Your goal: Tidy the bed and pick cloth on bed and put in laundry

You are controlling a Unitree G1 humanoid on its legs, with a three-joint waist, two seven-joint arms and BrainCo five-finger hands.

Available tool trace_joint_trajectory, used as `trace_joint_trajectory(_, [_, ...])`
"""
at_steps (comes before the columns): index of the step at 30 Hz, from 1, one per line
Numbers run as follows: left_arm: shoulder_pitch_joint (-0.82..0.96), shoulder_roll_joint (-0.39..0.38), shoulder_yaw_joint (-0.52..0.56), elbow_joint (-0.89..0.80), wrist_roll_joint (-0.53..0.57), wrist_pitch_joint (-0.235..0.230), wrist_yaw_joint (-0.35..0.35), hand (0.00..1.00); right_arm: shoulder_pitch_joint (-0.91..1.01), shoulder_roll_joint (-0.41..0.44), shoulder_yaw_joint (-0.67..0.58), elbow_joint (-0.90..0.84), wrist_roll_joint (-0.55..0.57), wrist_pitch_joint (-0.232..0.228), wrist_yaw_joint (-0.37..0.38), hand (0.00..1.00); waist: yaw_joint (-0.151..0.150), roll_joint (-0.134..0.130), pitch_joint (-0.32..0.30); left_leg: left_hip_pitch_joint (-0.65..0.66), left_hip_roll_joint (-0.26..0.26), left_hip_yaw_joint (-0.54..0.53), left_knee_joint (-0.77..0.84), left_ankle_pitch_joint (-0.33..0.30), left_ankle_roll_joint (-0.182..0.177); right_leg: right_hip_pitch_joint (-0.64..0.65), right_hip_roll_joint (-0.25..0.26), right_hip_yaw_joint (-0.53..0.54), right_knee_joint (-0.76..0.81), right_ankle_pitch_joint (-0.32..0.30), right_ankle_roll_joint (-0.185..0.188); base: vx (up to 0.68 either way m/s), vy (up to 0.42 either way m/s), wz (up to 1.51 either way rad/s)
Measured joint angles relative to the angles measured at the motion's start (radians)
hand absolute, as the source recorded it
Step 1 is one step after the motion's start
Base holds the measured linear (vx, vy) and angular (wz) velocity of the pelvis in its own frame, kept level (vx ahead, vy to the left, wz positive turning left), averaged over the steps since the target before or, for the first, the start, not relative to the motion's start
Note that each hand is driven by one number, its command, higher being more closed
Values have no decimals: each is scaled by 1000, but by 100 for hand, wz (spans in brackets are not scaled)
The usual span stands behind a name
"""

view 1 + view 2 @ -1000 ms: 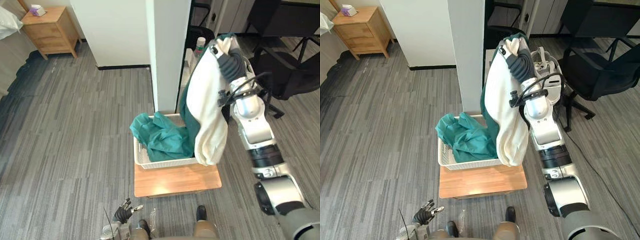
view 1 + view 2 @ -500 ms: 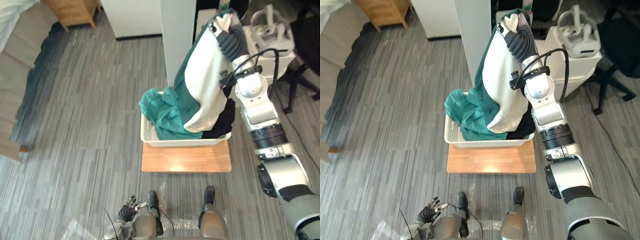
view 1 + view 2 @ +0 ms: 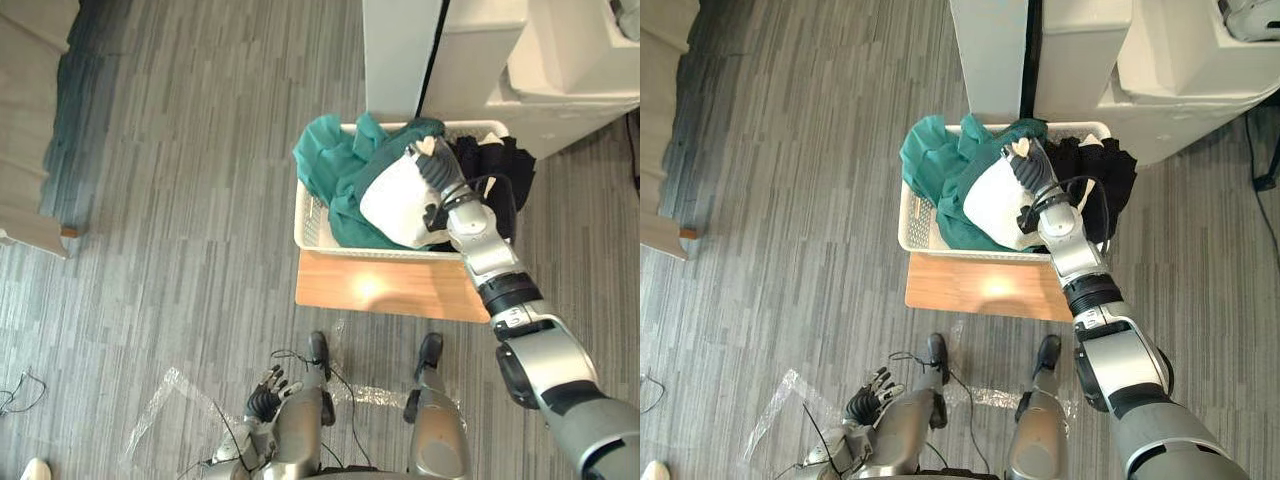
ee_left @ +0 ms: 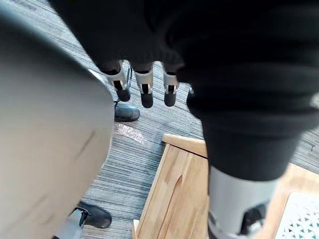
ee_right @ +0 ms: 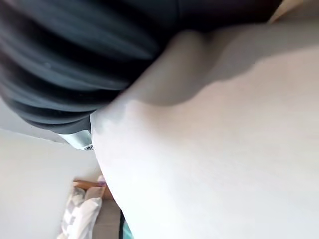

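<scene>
The white basket [image 3: 312, 222] sits on a low wooden stand [image 3: 380, 290], with a green cloth [image 3: 335, 165] heaped in its left half and a black cloth [image 3: 495, 170] at its right end. A white cloth [image 3: 395, 200] hangs from the right hand [image 3: 440, 172], low in the basket against the green one, so this looks like the drop into the laundry. How that hand grips is hidden; I cannot tell. Next it likely must let go and draw out without dragging cloth along. The left hand [image 3: 264, 385] hangs well apart, fingers loose and spread, holding nothing.

Silver-grey right arm [image 3: 482, 250] with black joint bands; left hand [image 4: 145, 92] has silver fingers (dark-tipped), ribbed dark cover
</scene>
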Motion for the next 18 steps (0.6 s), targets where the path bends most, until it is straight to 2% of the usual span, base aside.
trace_joint_trajectory(7, [-44, -24, -8, -4, 1, -2, 2, 0, 24, 60, 30, 28, -83, 11, 1, 0, -1, 5, 2, 16, 2, 6, 0, 0, 0, 14, 2, 4, 0, 0, 0, 0, 0, 0])
trace_joint_trajectory(11, [-51, -22, -1, 6, 16, -1, 6, 0, 161, 80, 31, -125, -162, 15, 0, 0, -4, -15, 0, 60, 3, 16, 0, -2, -1, 59, 3, 4, -5, -1, 0, 0, 1, -1])
trace_joint_trajectory(13, [-57, -17, 27, 29, 66, -1, 13, 0, 266, 107, 33, -202, -194, 14, 2, 0, -15, -56, -13, 87, 6, 21, 0, -4, 0, 89, 7, 6, -15, -1, 1, -22, 4, -7])
trace_joint_trajectory(14, [-57, -14, 31, 39, 82, -1, 18, 0, 291, 114, 36, -217, -195, 14, 2, 0, -19, -68, -19, 92, 8, 24, -1, -5, -1, 92, 9, 8, -16, -1, 1, -29, 1, -9])
trace_joint_trajectory(16, [-61, 13, 39, 94, 143, 3, 25, 0, 391, 127, 55, -297, -194, 14, 9, 0, -27, -127, -51, 114, 17, 37, -1, -8, -3, 107, 19, 19, -20, -2, 1, -29, -3, -17])
trace_joint_trajectory(18, [-62, 28, 67, 132, 181, 7, 25, 0, 449, 125, 58, -354, -194, 12, 24, 0, -28, -168, -77, 131, 22, 58, -5, -20, -7, 113, 26, 38, -24, -4, 1, -40, -9, -32])
